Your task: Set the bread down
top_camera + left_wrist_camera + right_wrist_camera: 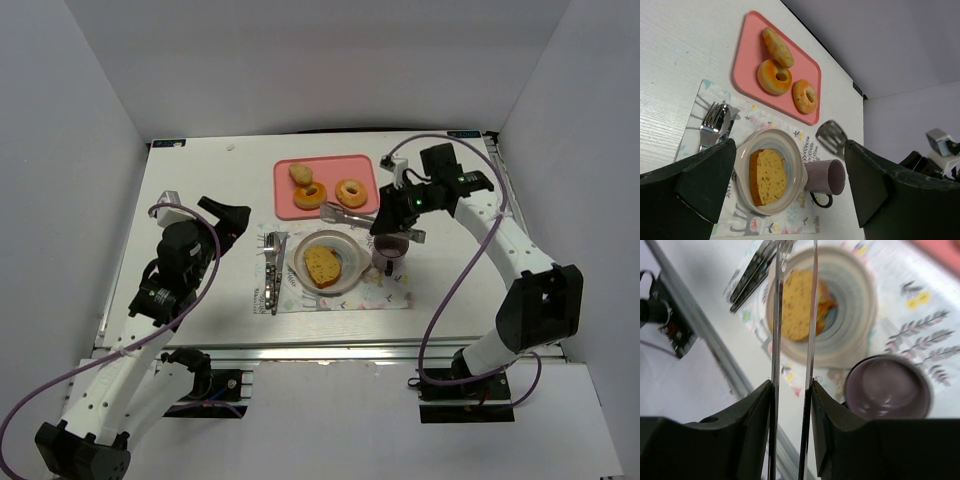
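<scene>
A golden-yellow piece of bread [321,266] with a browned crust lies flat inside a pale, ribbed bowl [771,135]. Three more pieces sit on a pink tray [330,165] just beyond the bowl. A lumpy oval roll [301,173] is at the tray corner farthest from the bowl. Two ring-shaped pieces [310,195] [351,192], glazed golden-brown, lie side by side along the tray edge nearest it.

The right gripper [792,385] is clamped on a pair of metal tongs [776,315], one black finger [752,427] pressed against the outside of each thin arm. The tong arms stand slightly apart and reach toward the bowl. Nothing shows between them, and they do not touch the bread in the bowl. A purple mug [822,177] stands just right of the bowl, beneath that gripper.

The left gripper [790,143] hangs to the left of the bowl, well clear of it, its fingers [705,185] spread wide and gripping nothing.

The bowl rests on a floral placemat [390,295], with a fork and knife [272,262] lying just to its left.
</scene>
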